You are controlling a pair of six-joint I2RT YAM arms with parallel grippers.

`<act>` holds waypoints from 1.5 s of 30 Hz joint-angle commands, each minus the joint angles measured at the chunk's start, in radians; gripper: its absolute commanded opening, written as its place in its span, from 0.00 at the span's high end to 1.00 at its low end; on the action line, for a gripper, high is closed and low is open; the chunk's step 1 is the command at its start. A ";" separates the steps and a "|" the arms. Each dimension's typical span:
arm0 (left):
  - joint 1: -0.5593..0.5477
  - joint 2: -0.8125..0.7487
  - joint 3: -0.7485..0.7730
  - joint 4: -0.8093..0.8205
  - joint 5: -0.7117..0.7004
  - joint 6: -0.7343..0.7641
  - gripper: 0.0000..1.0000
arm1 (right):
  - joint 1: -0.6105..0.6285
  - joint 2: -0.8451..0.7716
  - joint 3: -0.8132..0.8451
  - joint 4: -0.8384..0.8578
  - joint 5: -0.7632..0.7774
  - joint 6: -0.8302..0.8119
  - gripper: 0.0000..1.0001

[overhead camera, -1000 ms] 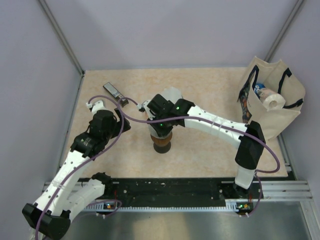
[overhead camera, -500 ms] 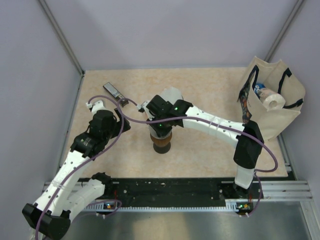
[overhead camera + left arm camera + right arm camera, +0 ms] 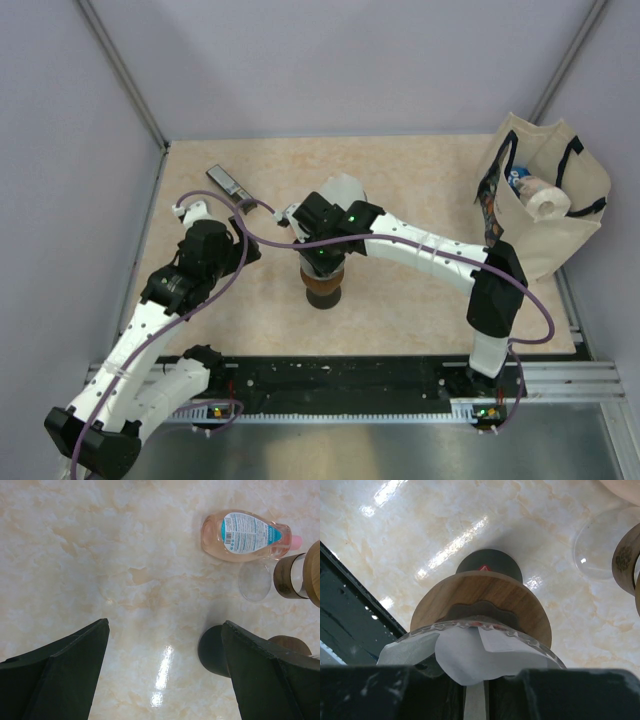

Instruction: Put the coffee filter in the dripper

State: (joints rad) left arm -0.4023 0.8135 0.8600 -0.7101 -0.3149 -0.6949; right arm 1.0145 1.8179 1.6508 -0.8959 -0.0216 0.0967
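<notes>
coffee filter [image 3: 480, 655]: white paper, folded, inside cone | dripper [image 3: 485, 600]: ribbed glass, wooden collar, upright, mid-table

Top cam: fixed, high over the 6 o'clock edge of table [image 3: 420, 170], looks down on all of it. Left wrist cam: faces down, mid height, dripper [image 3: 210, 652] at 4 o'clock. Right wrist cam: very close above dripper. All three share dripper.

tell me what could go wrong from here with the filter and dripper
1. The coffee filter sits crumpled and only partly inside the dripper, with an edge pinched between the right gripper's fingers. Lifting away could drag it out.
2. The dripper stands tall on a narrow dark base, so a sideways nudge from the gripper might tip it.
</notes>
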 commanded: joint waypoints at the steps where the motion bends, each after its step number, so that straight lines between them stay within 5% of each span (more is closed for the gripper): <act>1: 0.005 -0.016 0.001 0.032 -0.004 0.014 0.01 | 0.012 0.001 -0.005 0.023 -0.021 0.006 0.82; 7: 0.003 -0.016 0.001 0.032 -0.006 0.015 0.01 | 0.010 -0.002 0.006 0.023 -0.011 0.012 0.79; 11: 0.003 -0.019 0.001 0.034 -0.004 0.018 0.01 | 0.010 -0.003 0.006 0.023 -0.012 0.015 1.00; 20: 0.005 -0.014 0.005 0.034 -0.004 0.023 0.01 | 0.010 -0.003 0.012 0.023 -0.009 0.014 1.00; 27: 0.005 -0.013 0.005 0.035 -0.001 0.020 0.01 | 0.012 -0.020 0.032 0.023 -0.011 0.020 0.89; 45: 0.005 -0.013 0.004 0.038 0.010 0.021 0.01 | 0.010 -0.071 0.076 0.022 0.008 0.031 0.88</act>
State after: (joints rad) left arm -0.4007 0.8135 0.8600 -0.7097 -0.3065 -0.6811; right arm 1.0145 1.8103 1.6836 -0.8867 -0.0235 0.1104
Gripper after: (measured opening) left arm 0.990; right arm 0.120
